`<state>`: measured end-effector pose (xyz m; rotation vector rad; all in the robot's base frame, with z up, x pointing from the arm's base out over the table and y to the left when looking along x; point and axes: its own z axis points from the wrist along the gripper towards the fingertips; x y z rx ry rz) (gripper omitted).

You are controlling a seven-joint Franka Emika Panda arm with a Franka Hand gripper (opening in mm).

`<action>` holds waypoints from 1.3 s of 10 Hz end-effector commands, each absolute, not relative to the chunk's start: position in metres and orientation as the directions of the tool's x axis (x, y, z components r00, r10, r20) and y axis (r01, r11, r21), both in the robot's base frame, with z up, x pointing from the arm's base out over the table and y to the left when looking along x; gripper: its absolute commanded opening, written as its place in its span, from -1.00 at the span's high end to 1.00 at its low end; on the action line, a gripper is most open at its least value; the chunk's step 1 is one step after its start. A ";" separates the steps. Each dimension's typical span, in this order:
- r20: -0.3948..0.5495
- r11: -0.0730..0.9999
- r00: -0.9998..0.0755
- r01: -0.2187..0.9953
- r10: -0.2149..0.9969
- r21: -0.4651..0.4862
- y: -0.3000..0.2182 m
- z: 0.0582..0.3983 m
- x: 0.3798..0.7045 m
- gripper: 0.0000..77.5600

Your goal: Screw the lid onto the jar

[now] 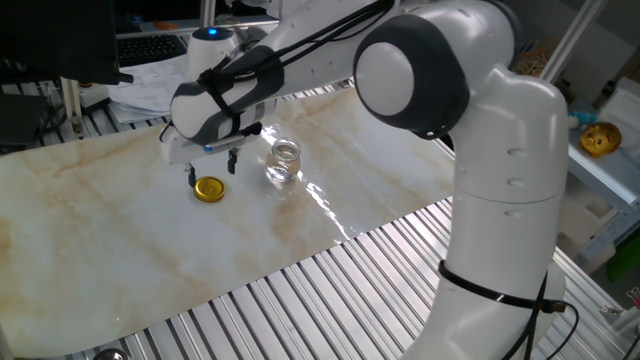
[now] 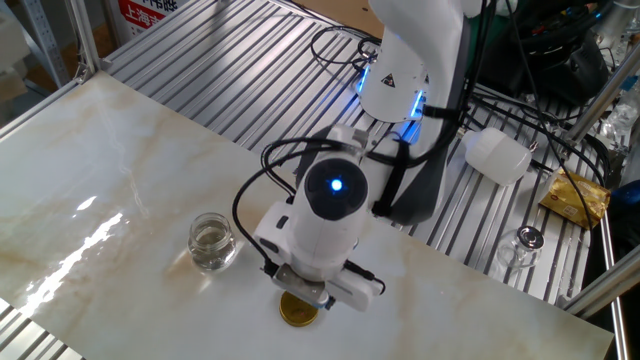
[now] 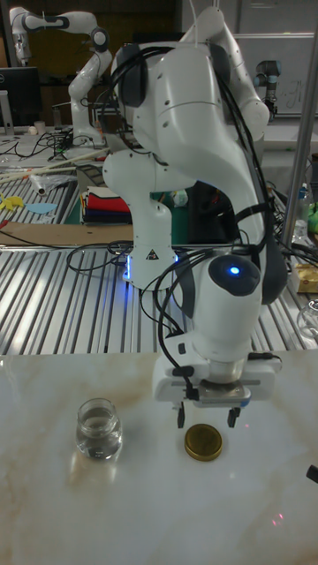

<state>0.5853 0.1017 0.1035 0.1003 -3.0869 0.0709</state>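
Note:
The gold lid (image 1: 209, 189) lies flat on the marble board, left of the clear glass jar (image 1: 284, 162), which stands upright with its mouth uncovered. My gripper (image 1: 213, 170) hangs open just above the lid, one dark fingertip on each side, holding nothing. In the tall fixed view the lid (image 3: 204, 442) sits just below the gripper (image 3: 208, 413), with the jar (image 3: 98, 429) a short way to the left. From the other fixed view the hand covers part of the lid (image 2: 297, 313), and the jar (image 2: 212, 242) stands apart from it.
The marble board (image 1: 120, 260) rests on a slatted metal table (image 1: 330, 300). A rounder gold object (image 1: 600, 138) sits on the side shelf. A white plastic bottle (image 2: 497, 155), a gold packet (image 2: 578, 197) and a small glass (image 2: 528, 240) lie beyond the board by the arm's base.

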 end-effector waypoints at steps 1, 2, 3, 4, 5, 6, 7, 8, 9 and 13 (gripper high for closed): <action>0.055 0.996 -0.996 -0.077 -0.074 -0.050 0.104 0.099 0.589 -1.00; 0.054 0.996 -0.996 -0.077 -0.074 -0.048 0.104 0.098 0.589 -1.00; 0.053 0.996 -0.996 -0.078 -0.076 -0.048 0.105 0.092 0.590 -1.00; 0.051 0.996 -0.996 -0.080 -0.077 -0.048 0.105 0.086 0.592 -1.00; 0.049 0.996 -0.996 -0.076 -0.074 -0.049 0.106 0.082 0.593 -1.00; 0.045 0.996 -0.996 -0.075 -0.073 -0.049 0.106 0.078 0.593 -1.00; 0.044 0.996 -0.996 -0.076 -0.074 -0.049 0.106 0.076 0.594 -1.00; 0.041 0.996 -0.996 -0.081 -0.079 -0.047 0.103 0.074 0.595 -1.00; 0.038 0.995 -0.996 -0.086 -0.084 -0.044 0.100 0.072 0.596 -1.00; 0.038 0.995 -0.995 -0.090 -0.088 -0.036 0.098 0.070 0.596 -1.00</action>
